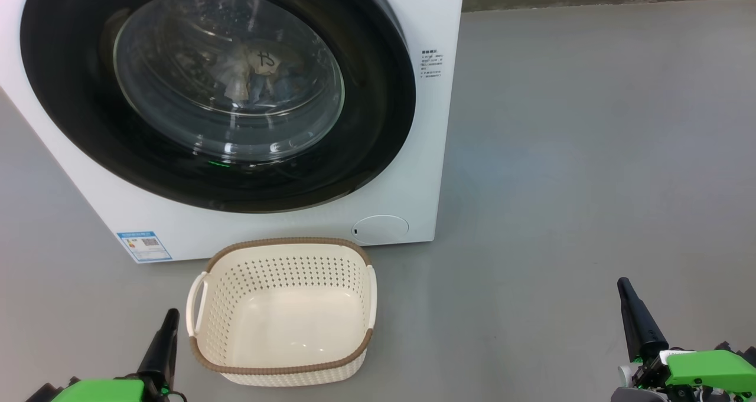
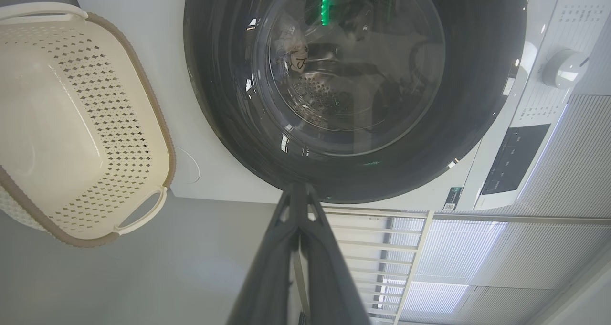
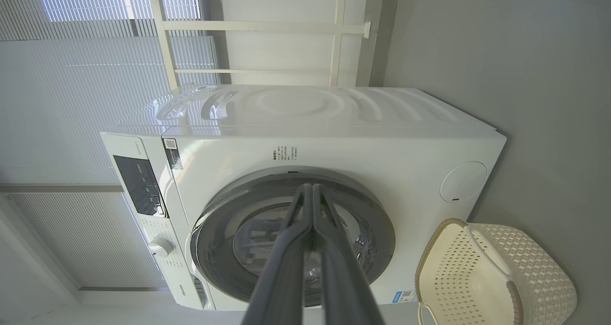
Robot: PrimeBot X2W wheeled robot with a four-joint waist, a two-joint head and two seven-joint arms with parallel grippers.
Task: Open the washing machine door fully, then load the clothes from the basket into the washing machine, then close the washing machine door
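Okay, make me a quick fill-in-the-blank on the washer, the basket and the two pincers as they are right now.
1. The washing machine door is ____.
2. The basket on the floor is ____.
3. The clothes lie behind the door's clear ____.
4. The left pincer and the right pincer both have their fingers ____.
Missing words: closed; empty; glass; shut.

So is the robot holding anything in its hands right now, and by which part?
Nothing is held. The left hand and the right hand are both shut on nothing.
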